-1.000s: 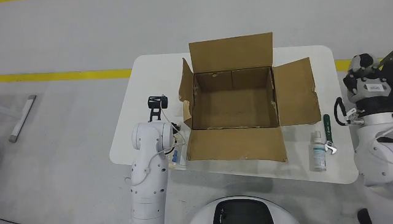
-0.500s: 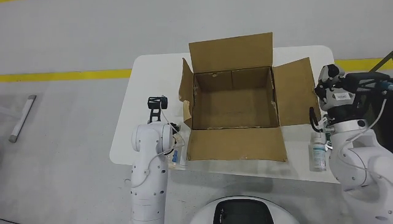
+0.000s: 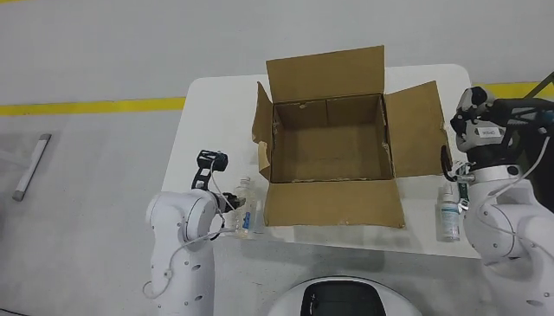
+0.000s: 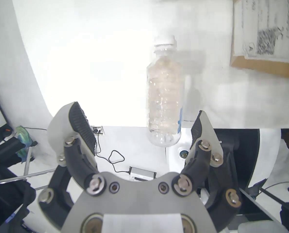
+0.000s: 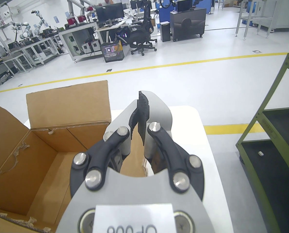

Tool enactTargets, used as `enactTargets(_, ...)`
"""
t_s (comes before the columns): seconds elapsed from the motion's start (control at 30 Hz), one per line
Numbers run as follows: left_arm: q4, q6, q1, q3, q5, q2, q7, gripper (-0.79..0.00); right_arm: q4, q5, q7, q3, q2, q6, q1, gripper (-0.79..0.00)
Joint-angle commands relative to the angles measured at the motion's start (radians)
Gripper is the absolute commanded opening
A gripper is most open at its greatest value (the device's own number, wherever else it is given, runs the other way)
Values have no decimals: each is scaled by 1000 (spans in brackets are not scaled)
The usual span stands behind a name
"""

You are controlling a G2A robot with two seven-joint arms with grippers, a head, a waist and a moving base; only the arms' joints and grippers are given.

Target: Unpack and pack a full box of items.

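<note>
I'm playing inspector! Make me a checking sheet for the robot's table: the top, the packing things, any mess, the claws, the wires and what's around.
Surface: white table, rounded corners.
Job's things: cardboard box open, flaps spread; clear bottle lying at the table's near edge; white spray bottle lying right of the box.
Clutter: nothing seen.
Grippers: left gripper open, facing the clear bottle's base; right gripper shut, empty, held up at the box's right side.
Cables: black cable looped on the floor by a power adapter.
Surroundings: yellow floor line; green cart beside the table.
</note>
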Motion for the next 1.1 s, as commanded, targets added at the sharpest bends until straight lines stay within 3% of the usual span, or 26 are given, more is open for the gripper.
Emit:
enactTargets(0.0,-5,23,18,-2,-64,10,-18,0,4,-3,1,-7,-1,7,10,-785)
enactTargets(0.17,20,41,20,0,-130,34,-36,0,15,-26,2,-26,-3,12,30,-785)
enactTargets(0.6,23,46,23,-1,-132,34,-27,0,31,-73,-11,-43,-6,-4,48,-785)
enactTargets(1.07,144,120,13,62,-85,48,6,0,39,-90,-21,-41,-9,-6,37,-785)
